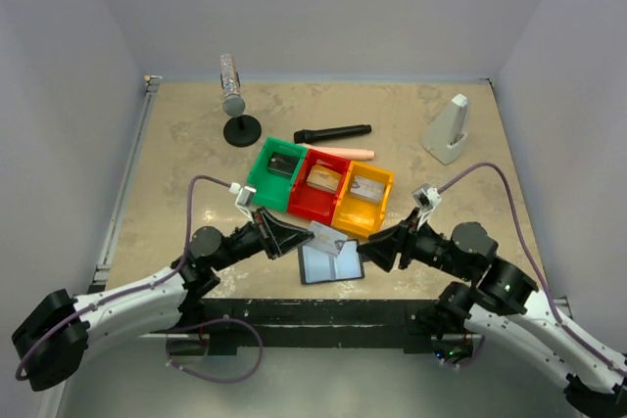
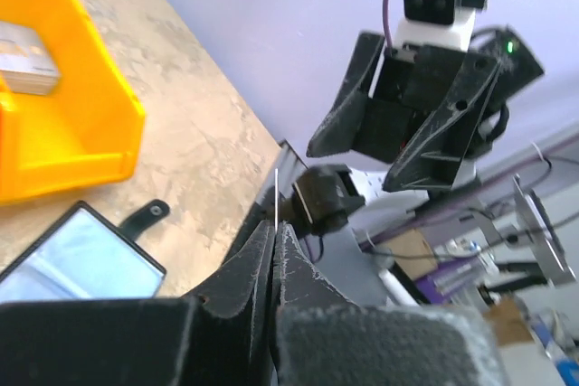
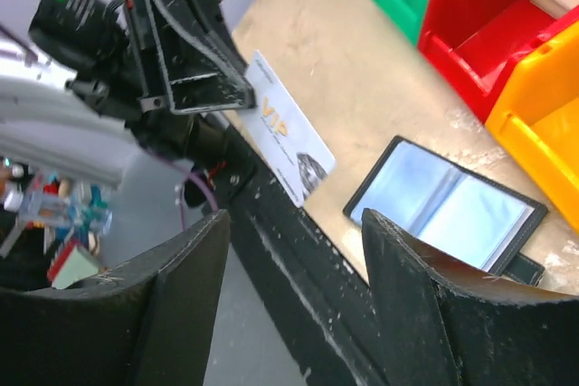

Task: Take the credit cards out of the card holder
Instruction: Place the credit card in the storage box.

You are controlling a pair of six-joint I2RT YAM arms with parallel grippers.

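You're seeing mottled beige tabletop (image 1: pixel 186 144), plain lavender walls (image 1: pixel 323 7) enclosing it. Card holder (image 1: pixel 330 263) lying open flat at near edge, between both grippers: black border, glossy bluish-grey inside. Left gripper (image 1: pixel 306 235) pinching thin white card (image 1: pixel 328 239); right gripper (image 1: pixel 372 250) standing spread, gripping nothing.

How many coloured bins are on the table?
3, side by side in one slanted row, seen from the top camera: the green bin on the left, the red bin in the middle, the orange bin on the right. None looks hidden.
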